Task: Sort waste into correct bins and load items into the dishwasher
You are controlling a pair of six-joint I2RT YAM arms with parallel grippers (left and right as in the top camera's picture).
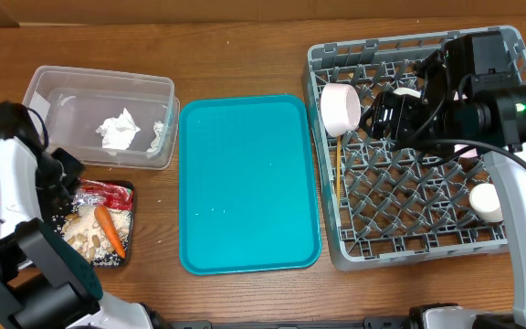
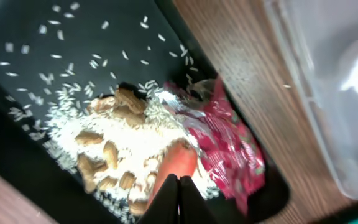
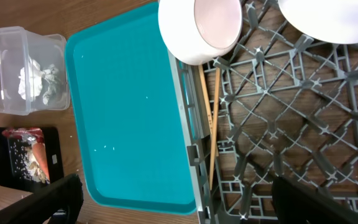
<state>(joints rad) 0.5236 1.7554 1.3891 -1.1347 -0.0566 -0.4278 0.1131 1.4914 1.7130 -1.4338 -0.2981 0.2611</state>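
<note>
The shallow black bin (image 1: 124, 228) holds the red wrapper (image 2: 229, 140), an orange carrot piece (image 2: 178, 160) and beige crumbly scraps (image 2: 114, 152). My left gripper (image 2: 179, 184) hovers just over the carrot, its jaws shut together with nothing between them. Crumpled white paper (image 1: 120, 131) lies in the clear tub (image 1: 53, 82). In the grey dish rack (image 1: 409, 233) a white bowl (image 3: 201, 28) lies on its side, chopsticks (image 3: 213, 118) rest along the left wall, and a cup (image 1: 487, 203) stands at the right. My right gripper (image 3: 185, 199) hangs wide open above the rack's left edge, empty.
The flat teal serving tray (image 1: 245, 183) lies between the bins and the rack. A second white dish (image 3: 328, 18) sits in the rack beside the bowl. Loose rice grains (image 2: 73, 43) dot the black bin's floor. The right arm (image 1: 482, 100) covers the rack's back right.
</note>
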